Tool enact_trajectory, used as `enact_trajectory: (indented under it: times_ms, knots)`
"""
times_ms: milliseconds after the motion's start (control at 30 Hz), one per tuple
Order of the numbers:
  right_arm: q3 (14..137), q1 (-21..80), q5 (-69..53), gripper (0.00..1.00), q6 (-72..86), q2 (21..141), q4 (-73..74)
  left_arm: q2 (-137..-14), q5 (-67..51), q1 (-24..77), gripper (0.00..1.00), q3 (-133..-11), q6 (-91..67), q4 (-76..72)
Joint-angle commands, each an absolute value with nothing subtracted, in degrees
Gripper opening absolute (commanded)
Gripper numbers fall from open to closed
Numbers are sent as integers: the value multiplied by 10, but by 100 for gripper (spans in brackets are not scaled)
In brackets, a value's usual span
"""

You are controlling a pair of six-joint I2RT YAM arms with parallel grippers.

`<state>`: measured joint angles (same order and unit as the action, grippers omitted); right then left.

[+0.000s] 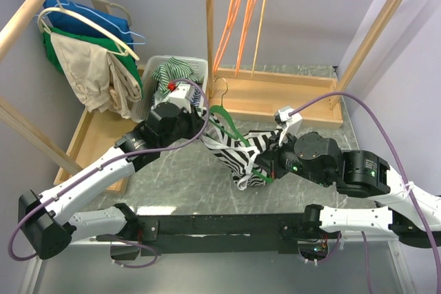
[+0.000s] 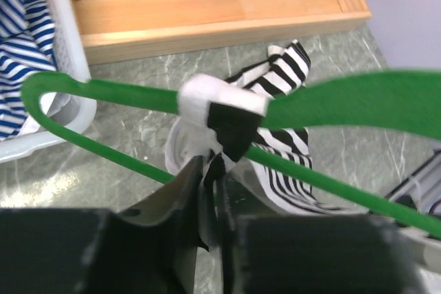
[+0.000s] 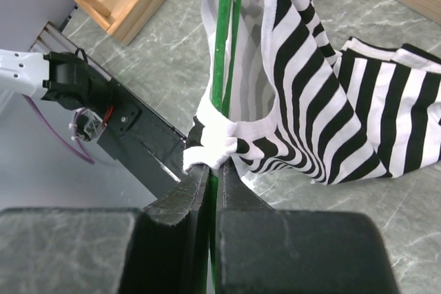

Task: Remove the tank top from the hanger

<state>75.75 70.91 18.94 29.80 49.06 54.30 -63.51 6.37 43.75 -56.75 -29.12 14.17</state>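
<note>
1. Two colours on the tank top (image 3: pixel 358 101): even black and white stripes with plain white binding at the edges. Soft, limp cloth, crumpled at mid-table between the arms, partly down on the surface, with the straps up on the hanger (image 2: pixel 344 101).
2. Smooth green plastic for that hanger: a broad flat arm narrowing to a thin bar, bent round in a tight loop at the end. One strap wrapped over the upper bar.
3. Grey-green marbled table (image 1: pixel 179 177). Pale wooden tray (image 2: pixel 207 5) behind it, and a white plastic basket (image 2: pixel 65 32) with blue-striped cloth inside. Thin orange hangers (image 1: pixel 238 25) on a wooden rail at the back.
4. Hard to follow from above: most of the green hanger buried under cloth and both wrists. Tank top cut off at the right edge of the right wrist view, its full outline lost in folds. Cannot tell which strap goes to which shoulder.
5. Left gripper (image 2: pixel 209 173): jaws almost together, nipping a narrow strip of the strap just beneath the hanger's upper bar.
6. Right gripper (image 3: pixel 212 170): clenched on the hanger's thin bar, green showing between the fingers, with a wad of white binding pressed against the tips.
</note>
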Motion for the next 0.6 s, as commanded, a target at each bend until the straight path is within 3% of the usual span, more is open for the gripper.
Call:
enact_trajectory:
  times_ms: [0, 100, 567]
  knots:
    - [780, 715, 197, 0, 315, 475, 545, -629, 122, 436, 8, -613, -276, 135]
    - [781, 716, 204, 0, 326, 470, 574, -628, 155, 424, 1, -626, -268, 156]
    - [782, 720, 171, 0, 327, 425, 572, -649, 120, 294, 3, -620, -259, 192]
